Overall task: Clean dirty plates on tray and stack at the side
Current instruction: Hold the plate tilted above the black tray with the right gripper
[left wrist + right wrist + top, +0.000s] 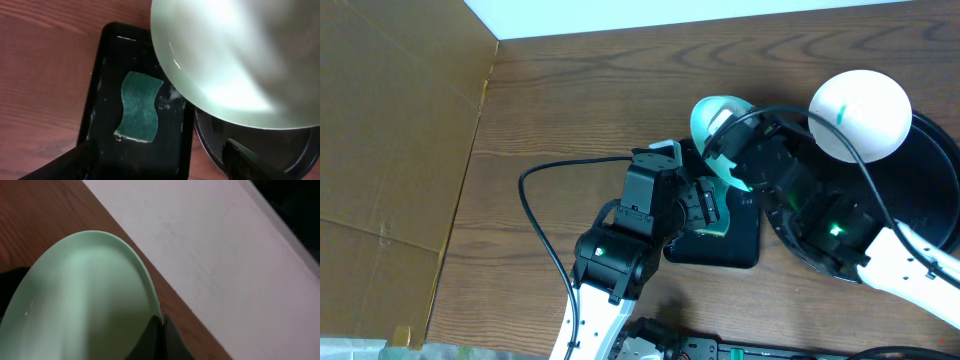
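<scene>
My right gripper (725, 155) is shut on the rim of a pale green plate (712, 115) and holds it tilted above the small rectangular tray. In the right wrist view the fingers (161, 325) pinch the plate's edge (85, 300). The held plate also fills the top right of the left wrist view (240, 55). A white plate (860, 112) with a teal smear lies on the round black tray (932, 170) at the right. I see no third plate. My left gripper (708, 205) is open and empty (160, 167), above a green sponge (140, 106).
The sponge lies in a small rectangular black tray (720, 245) with wet patches, also in the left wrist view (102, 75). The round tray's rim (280, 155) lies just right of it. Brown cardboard (390, 150) covers the left side. A black cable (545, 215) loops across the table.
</scene>
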You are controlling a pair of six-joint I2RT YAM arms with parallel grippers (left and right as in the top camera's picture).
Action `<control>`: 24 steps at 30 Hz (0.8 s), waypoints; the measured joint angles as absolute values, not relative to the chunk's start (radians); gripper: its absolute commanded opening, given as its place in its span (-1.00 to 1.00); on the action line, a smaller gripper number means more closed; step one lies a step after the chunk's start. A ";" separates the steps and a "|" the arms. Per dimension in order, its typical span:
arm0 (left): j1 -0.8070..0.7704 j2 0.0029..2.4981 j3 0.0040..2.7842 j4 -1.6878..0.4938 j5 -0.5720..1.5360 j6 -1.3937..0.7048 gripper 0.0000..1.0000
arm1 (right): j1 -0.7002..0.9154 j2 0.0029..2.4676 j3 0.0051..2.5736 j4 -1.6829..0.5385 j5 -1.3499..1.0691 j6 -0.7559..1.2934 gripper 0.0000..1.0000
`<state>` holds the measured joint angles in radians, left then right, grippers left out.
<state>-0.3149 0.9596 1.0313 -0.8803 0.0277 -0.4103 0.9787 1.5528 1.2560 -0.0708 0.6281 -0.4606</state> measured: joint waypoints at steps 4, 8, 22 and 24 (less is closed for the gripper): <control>-0.315 0.960 1.031 -0.880 0.028 -0.410 0.59 | 0.994 1.553 1.256 -0.069 0.650 -0.493 -0.98; -0.315 0.960 1.031 -0.880 0.028 -0.410 0.58 | 0.994 1.553 1.256 -0.068 0.657 -0.508 -0.98; -0.315 0.960 1.031 -0.880 0.028 -0.410 0.59 | 0.994 1.553 1.256 -0.068 0.667 -0.538 -0.98; -0.315 0.960 1.031 -0.880 0.028 -0.410 0.59 | 0.994 1.553 1.256 -0.068 0.667 -0.544 -0.98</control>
<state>-0.3153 0.9596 1.0313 -0.8803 0.0280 -0.4103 0.9943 1.5528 1.2560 -0.0685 0.6666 -0.5442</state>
